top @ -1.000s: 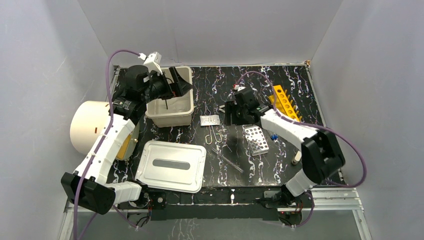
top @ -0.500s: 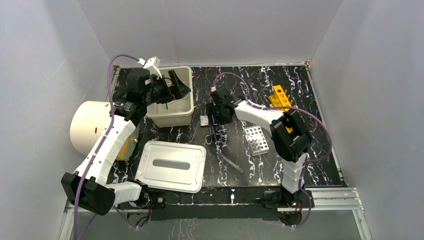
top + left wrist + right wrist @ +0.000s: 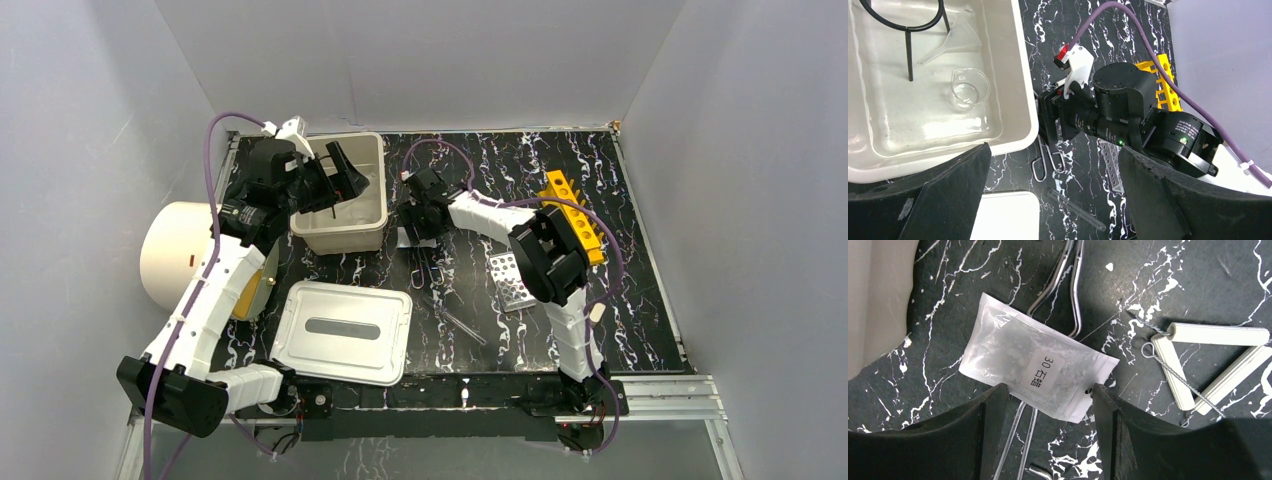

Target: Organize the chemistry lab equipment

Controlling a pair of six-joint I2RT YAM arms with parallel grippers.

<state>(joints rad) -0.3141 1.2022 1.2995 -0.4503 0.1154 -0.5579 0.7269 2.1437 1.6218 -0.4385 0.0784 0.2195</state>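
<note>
My right gripper (image 3: pixel 412 225) is open and low over a small clear plastic bag (image 3: pixel 1035 362) labelled 30; its fingers (image 3: pixel 993 430) stand either side of the bag's near edge. The bag lies across the wire metal tongs (image 3: pixel 1068 285), which also show in the top view (image 3: pixel 428 268). My left gripper (image 3: pixel 345 180) is open and empty above the white bin (image 3: pixel 345 238). The bin holds a glass beaker (image 3: pixel 969 90), a clear funnel (image 3: pixel 953 42) and a black ring stand (image 3: pixel 908 30). The silver perforated rack (image 3: pixel 510 280), the yellow tube rack (image 3: pixel 572 212) and a glass tube (image 3: pixel 462 325) lie on the table. The blue-capped vials are hidden.
A white clay triangle (image 3: pixel 1208 360) lies right of the bag. A white plastic lid (image 3: pixel 343 332) sits front left. The big cream cylinder (image 3: pixel 178 255) lies at the left edge. The right arm stretches across the table's middle, over the silver rack.
My right arm has swung left from beside the silver rack to over the bag and tongs. My left gripper has shifted slightly left over the bin.
</note>
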